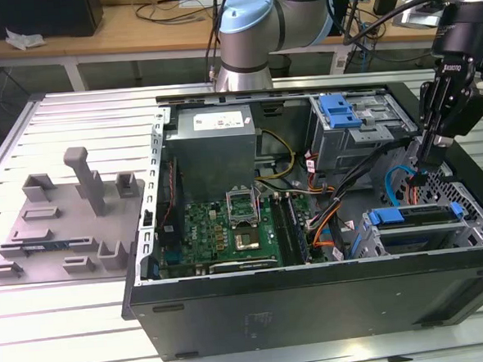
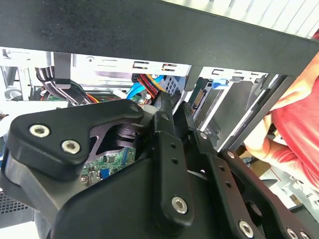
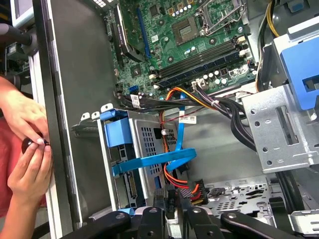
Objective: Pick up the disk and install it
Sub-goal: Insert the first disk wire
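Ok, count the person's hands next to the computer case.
2. In the first wrist view, one hand and the other hand are close together just outside the case wall. Others may be hidden.

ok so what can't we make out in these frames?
1. Gripper, exterior view: tip sits among cables, so any grasp is unclear; second wrist view: its own linkage blocks it.
2. Disk, exterior view: drive bay walls hide label and seating.
3. Person's hand, first wrist view: pinched dark object too small to name; frame edge cuts the rest.
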